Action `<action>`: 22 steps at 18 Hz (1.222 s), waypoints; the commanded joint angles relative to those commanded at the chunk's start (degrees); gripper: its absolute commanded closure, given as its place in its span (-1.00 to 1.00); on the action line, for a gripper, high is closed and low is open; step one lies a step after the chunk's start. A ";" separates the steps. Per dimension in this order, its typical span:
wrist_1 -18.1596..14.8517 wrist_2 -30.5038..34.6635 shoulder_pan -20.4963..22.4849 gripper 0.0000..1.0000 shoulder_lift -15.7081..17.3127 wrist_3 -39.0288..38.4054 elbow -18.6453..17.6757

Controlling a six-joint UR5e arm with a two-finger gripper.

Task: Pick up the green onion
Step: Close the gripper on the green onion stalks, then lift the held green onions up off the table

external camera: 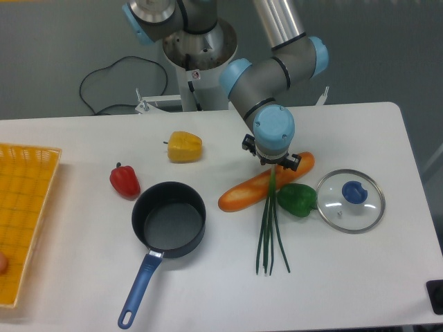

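One pincer (273, 162) sits over the green onion's (268, 225) top end, which lies across the baguette (242, 192) (its open-or-closed state is hidden).

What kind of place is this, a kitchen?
More likely a robot test bench than a kitchen: a robot arm is bolted at a plain white table, with a pot and loose vegetables laid out, against a bare grey floor.

there is one fixed camera only. it stands in front of the surface (83, 277), higher than it, and looks down and toward the robot base (197, 55) at the far edge. it is at middle distance: nearly the whole white top shows, but the left side and the near right corner are cut off.
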 joint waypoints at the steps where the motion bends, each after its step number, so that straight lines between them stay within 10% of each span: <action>1: -0.09 0.09 -0.09 0.17 0.00 0.00 0.09; 3: -0.17 0.17 -0.17 0.49 0.09 -0.09 0.00; 13: -1.14 0.17 -0.17 0.72 0.26 -0.35 1.05; 18: -10.88 0.17 -0.26 0.72 0.62 0.00 9.12; 22: -11.69 -0.53 0.35 0.72 0.88 0.09 13.62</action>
